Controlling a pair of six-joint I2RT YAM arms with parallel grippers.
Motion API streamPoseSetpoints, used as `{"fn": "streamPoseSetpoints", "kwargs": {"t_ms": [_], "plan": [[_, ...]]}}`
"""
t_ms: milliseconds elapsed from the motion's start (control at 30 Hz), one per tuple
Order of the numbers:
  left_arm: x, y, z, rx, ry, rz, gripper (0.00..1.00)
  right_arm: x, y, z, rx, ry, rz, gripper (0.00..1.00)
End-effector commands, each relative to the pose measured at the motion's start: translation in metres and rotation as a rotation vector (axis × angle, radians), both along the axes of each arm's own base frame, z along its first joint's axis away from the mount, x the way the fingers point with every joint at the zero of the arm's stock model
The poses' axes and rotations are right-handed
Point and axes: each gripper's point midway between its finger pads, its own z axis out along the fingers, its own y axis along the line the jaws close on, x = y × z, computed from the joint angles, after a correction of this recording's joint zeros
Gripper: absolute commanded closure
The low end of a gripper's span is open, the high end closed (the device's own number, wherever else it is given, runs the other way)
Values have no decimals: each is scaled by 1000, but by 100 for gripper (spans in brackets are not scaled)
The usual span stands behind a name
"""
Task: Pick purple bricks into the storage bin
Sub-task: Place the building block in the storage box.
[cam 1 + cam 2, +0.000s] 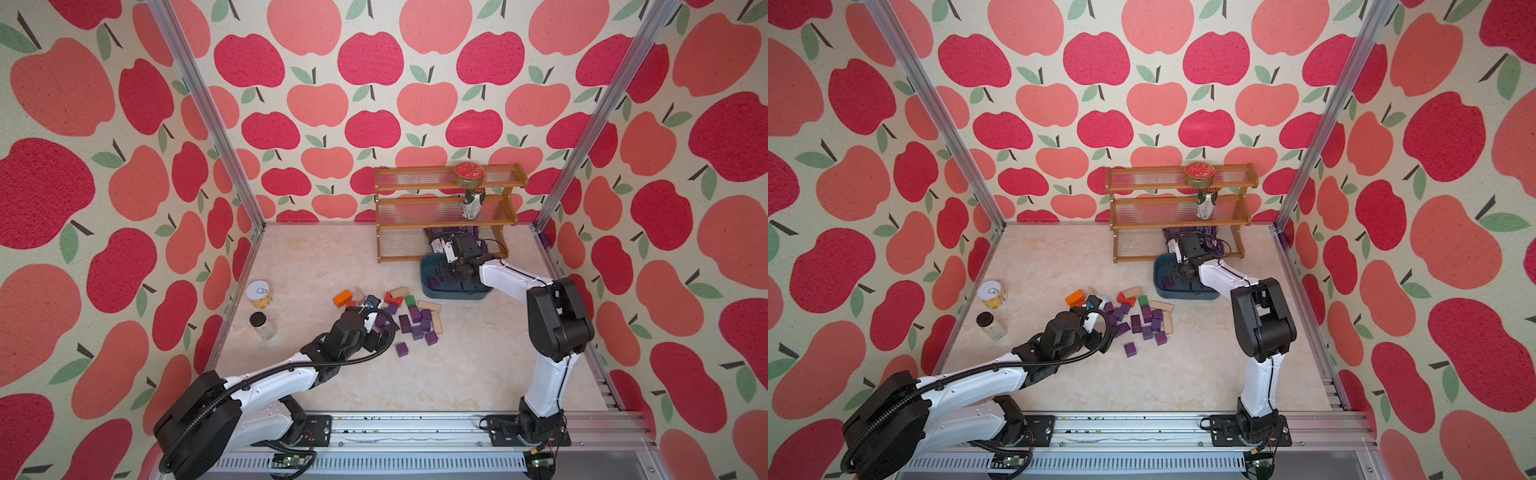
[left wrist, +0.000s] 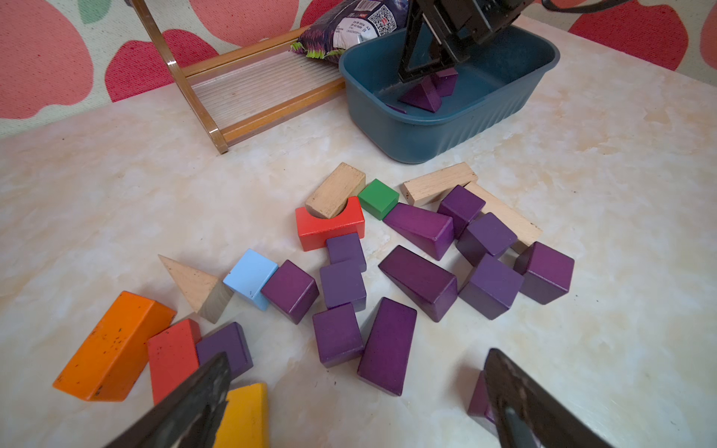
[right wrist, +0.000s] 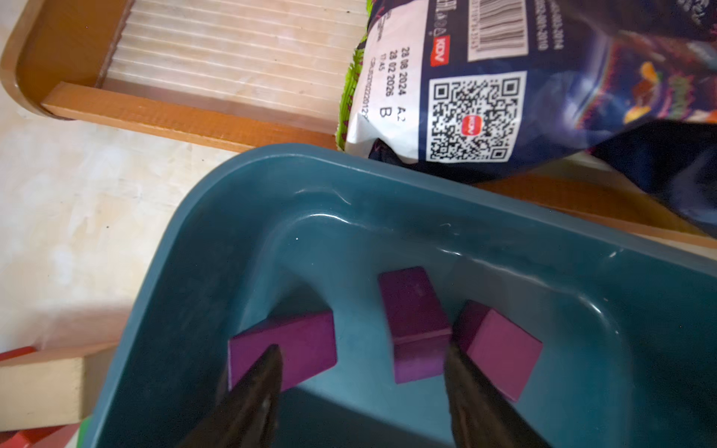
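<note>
Your right gripper point(image 3: 361, 349) hangs inside the storage bin point(image 3: 217, 248) with its jaws spread and nothing pinched. Three purple bricks point(image 3: 413, 322) lie on the bin floor right under it. One sits in the gap between the fingers, so close against one finger that you cannot tell whether they touch. A second lies just outside that same finger, and the third is partly hidden behind the other fingertip. Just past the gripper, beyond the bin's far rim, a snack bag point(image 3: 485, 97) lies on the lowest tier of the wooden shelf rack point(image 3: 174, 116), right beside the rim. Your left gripper point(image 2: 357, 355) hovers low over the counter point(image 2: 155, 174) with its jaws wide apart and empty, at the near edge of the scattered pile. More purple bricks point(image 2: 421, 281) are spread directly ahead of it, and two of them lie side by side just in front of the gap. Close to one fingertip you have another purple one wedged against a red block point(image 2: 170, 357), with an orange block point(image 2: 112, 349) outside that and a yellow block point(image 2: 244, 415) nearer the wrist. A further purple one shows partly behind the other fingertip. Farther ahead sit a light blue block point(image 2: 250, 279), a green cube point(image 2: 378, 198) and some tan blocks point(image 2: 438, 188). The bin stands beyond the pile, well ahead of this gripper.
</note>
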Motion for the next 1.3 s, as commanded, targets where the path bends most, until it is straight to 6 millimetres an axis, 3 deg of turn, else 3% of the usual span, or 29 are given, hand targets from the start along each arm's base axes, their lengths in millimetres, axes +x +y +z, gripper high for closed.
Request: {"fn": "streamPoseSetpoints", "kwargs": {"t_ms": [0, 200, 533, 833, 1267], "plan": [[2, -2, 6, -14, 0, -4, 1, 2, -4, 24, 15, -59, -6, 25], [0, -2, 11, -28, -11, -7, 1, -20, -6, 42, 60, -83, -17, 24], [-3, -2, 13, -53, -26, -18, 1, -93, -7, 39, 21, -118, -29, 22], [-4, 6, 27, -75, -64, 5, 1, -155, -28, 51, -20, -203, -58, 20], [-5, 4, 28, -112, -56, 8, 1, -200, -42, 57, 138, -193, -91, 19]]}}
